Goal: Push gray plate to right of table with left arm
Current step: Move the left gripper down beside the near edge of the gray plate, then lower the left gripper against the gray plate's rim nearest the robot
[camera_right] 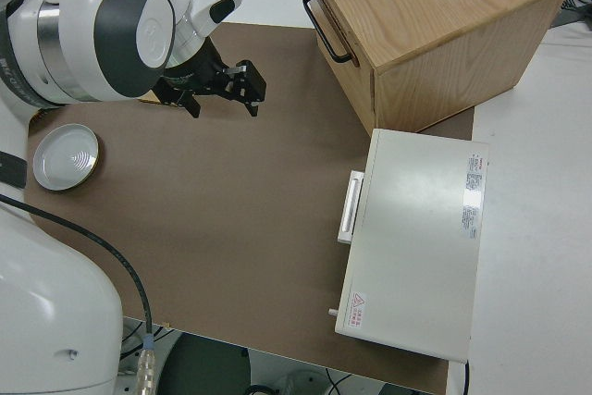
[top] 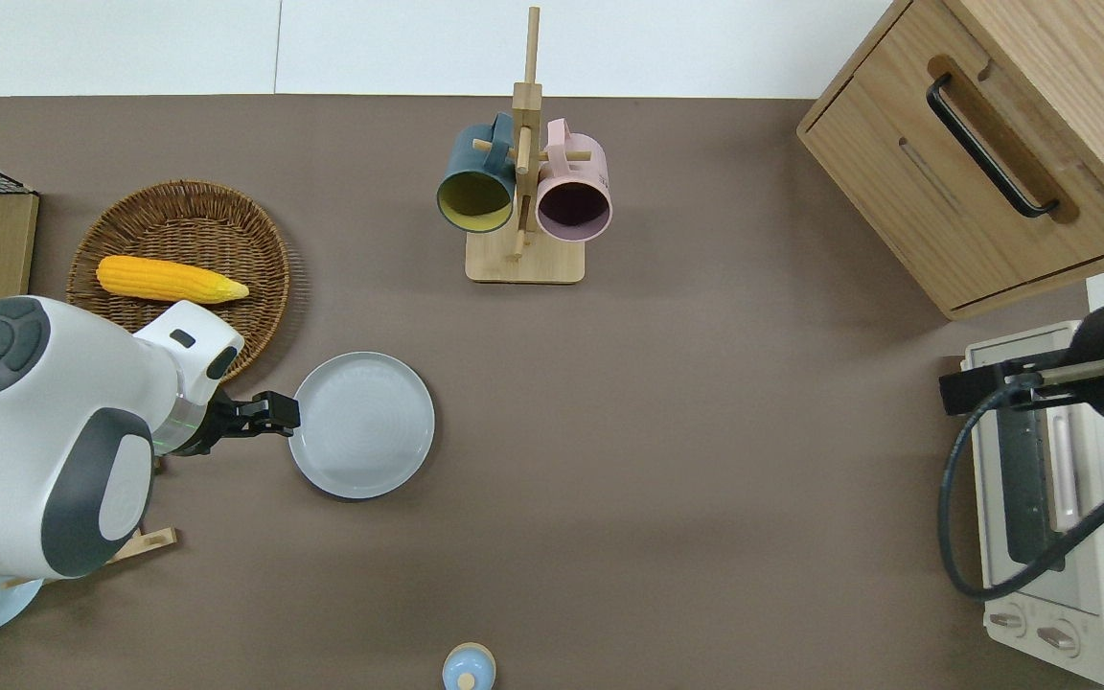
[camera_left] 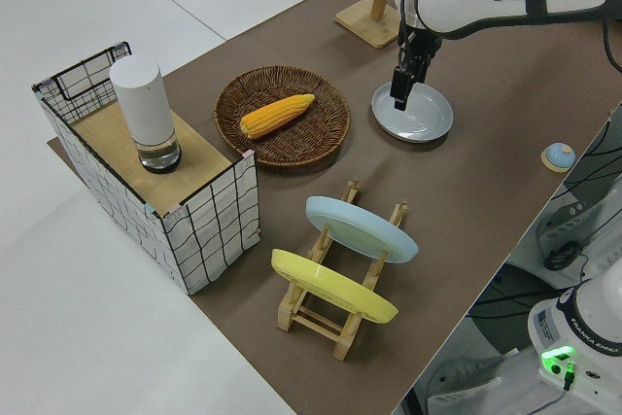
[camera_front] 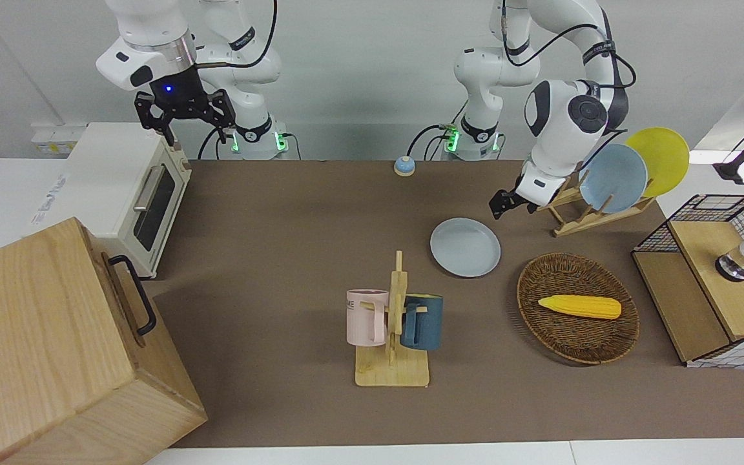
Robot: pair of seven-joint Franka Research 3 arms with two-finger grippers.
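The gray plate [camera_front: 465,247] lies flat on the brown table [camera_front: 281,213] near its middle, toward the left arm's end; it also shows in the overhead view [top: 365,426] and the left side view [camera_left: 420,119]. My left gripper [top: 276,413] is open and empty. It hangs low at the plate's rim on the side toward the left arm's end [camera_front: 498,205] [camera_left: 398,100]. It does not touch the rim. My right gripper [camera_right: 222,99] is open, and that arm is parked.
A wicker basket [top: 264,240] with a corn cob [top: 169,278] sits beside the plate, farther from the robots. A mug rack [top: 523,192], a dish rack [camera_front: 572,223] with sky-blue and yellow plates, a wooden cabinet [top: 993,144], a toaster oven [top: 1050,537] and a small blue bell [top: 468,668] stand around.
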